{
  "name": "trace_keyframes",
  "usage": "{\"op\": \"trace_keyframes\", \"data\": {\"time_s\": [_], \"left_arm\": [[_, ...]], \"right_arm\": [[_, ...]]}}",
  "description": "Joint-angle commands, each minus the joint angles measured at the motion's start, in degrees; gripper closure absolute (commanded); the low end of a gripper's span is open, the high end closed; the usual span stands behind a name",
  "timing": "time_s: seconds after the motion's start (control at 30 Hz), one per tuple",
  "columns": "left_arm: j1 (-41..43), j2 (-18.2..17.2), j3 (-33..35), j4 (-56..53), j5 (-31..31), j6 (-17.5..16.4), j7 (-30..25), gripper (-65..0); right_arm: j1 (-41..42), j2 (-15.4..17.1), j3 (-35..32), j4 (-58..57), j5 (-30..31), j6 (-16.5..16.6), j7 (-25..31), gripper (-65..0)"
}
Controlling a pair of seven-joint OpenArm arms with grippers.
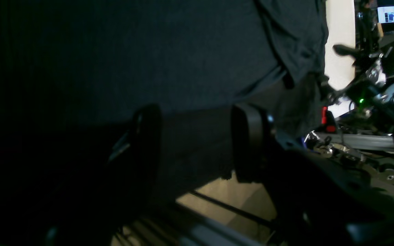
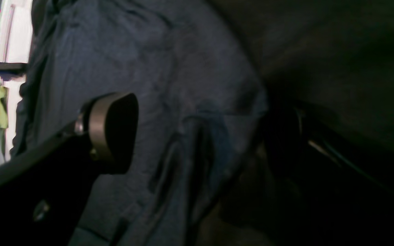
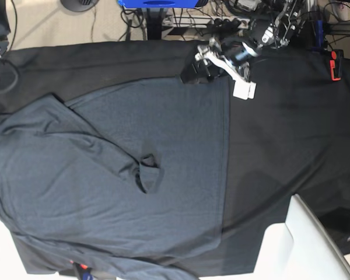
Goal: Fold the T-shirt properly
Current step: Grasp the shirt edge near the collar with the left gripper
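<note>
Base view: surface (image 3: 291,116) w/ black cloth cover takes up most of the pic. T-shirt (image 3: 163,175), dark slate-grey, lies spread flat on it, filling the left and middle part; straight edge of shirt runs top to bottom near mid-pic, bare black cloth to the right of that edge. One sleeve is folded in over the shirt body, cuff end (image 3: 149,175) lying roughly at shirt centre w/ creases fanning out toward the left. White panel (image 3: 309,245) sits off the shirt's lower right corner, overlapping the surface edge. Red clip-like thing (image 3: 336,64) at far right top of the surface, well apart from shirt.

Left gripper (image 3: 197,69) is at the shirt's top right corner, at the far edge of the surface, arm reaching in from upper right. In left wrist view the left gripper (image 1: 195,143) has its jaws apart, roughly half spread, w/ cloth seen between them but no pinch: nothing held. Shirt fabric (image 1: 149,51) fills the pic above the fingers.

Right gripper (image 2: 197,136) not seen in base view. Right wrist view: jaws wide apart, one finger (image 2: 113,131) lit, other in shadow at right; wrinkled shirt fabric (image 2: 132,61) lies beyond the gap, a fold ridge between the fingers, not gripped.
</note>
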State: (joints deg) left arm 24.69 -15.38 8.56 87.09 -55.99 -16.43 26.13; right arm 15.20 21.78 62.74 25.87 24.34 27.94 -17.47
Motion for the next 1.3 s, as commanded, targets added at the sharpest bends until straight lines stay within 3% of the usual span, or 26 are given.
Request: {"op": "trace_keyframes", "data": {"time_s": [0.0, 0.23, 0.3, 0.73, 0.8, 0.93, 1.0, 1.17, 1.27], "left_arm": [[0.76, -0.05, -0.07, 0.69, -1.11, -0.76, -0.59, -32.3], [3.49, 2.32, -4.91, 0.69, -1.11, -0.76, -0.59, -32.1], [4.02, 2.76, -6.93, 0.69, -1.11, -0.76, -0.33, -32.1], [6.83, 3.20, -9.83, 1.13, -1.11, -0.76, -0.33, -33.1], [6.92, 3.46, -9.83, 1.13, -1.11, -0.76, -0.33, -33.2], [7.00, 3.55, -9.83, 0.95, -1.11, -0.76, -0.24, -33.2], [7.80, 3.55, -9.92, 0.95, -1.11, -0.76, -0.33, -33.2], [8.41, 3.46, -9.92, 0.69, -1.11, -0.76, -0.33, -33.4], [9.03, 3.46, -9.92, 1.22, -1.11, -0.76, -0.50, -42.3]], "right_arm": [[0.58, 0.59, -0.19, -0.24, -0.21, -0.03, -1.38, -53.3], [0.84, 0.59, -0.28, -0.59, -0.29, -0.03, -1.38, -34.2], [0.84, 0.59, -0.28, -0.59, -0.29, -0.03, -1.38, -31.5], [0.93, 0.59, -0.37, -0.59, -0.56, -0.03, -1.38, -30.0], [0.93, 0.59, -0.37, -0.59, -0.56, -0.03, -1.38, -24.0], [0.93, 0.59, -0.37, -0.59, -0.56, -0.03, -1.38, -5.4], [0.93, 0.59, -0.37, -0.59, -0.56, -0.03, -1.38, 0.0], [0.93, 0.59, -0.37, -0.51, -0.56, -0.38, -1.38, 0.0], [0.93, 0.59, -0.37, -0.51, -0.56, -0.38, -1.38, 0.0]]}}
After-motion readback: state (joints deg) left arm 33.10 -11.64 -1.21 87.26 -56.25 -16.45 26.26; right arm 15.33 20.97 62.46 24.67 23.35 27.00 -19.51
